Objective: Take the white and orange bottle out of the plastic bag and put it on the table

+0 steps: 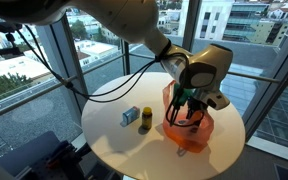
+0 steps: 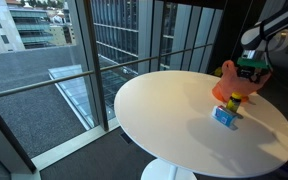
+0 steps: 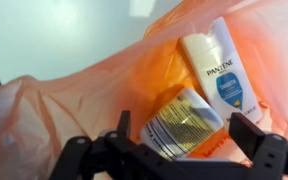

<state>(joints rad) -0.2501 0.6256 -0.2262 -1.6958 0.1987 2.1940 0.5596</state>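
Floor-to-ceiling windows (image 2: 44,70) ringed the room, with city blocks beyond the glass, and in front of them stood a round white table (image 1: 119,145). On it sat an orange plastic bag (image 1: 189,135), mouth open upward, and the Robotiq gripper (image 1: 188,105) hung right over that mouth, its tips down inside the bag in both exterior views. Just beside the bag, out on the bare tabletop, were a small blue box (image 1: 131,117) and a little yellowish bottle (image 1: 144,121), close together.

Down into the bag through the wrist view: there lay the white and orange bottle (image 3: 184,122), tilted on its side with a text-covered label facing up. The orange around it was the bag's glow. Up beyond it rested a white Pantene bottle (image 3: 220,75) with a blue label, leaning against the bag wall.

The dark fingers (image 3: 122,126) stood wide apart, one on either side of the tilted bottle, clamping nothing. That bottle was inside the bag, not on the table.
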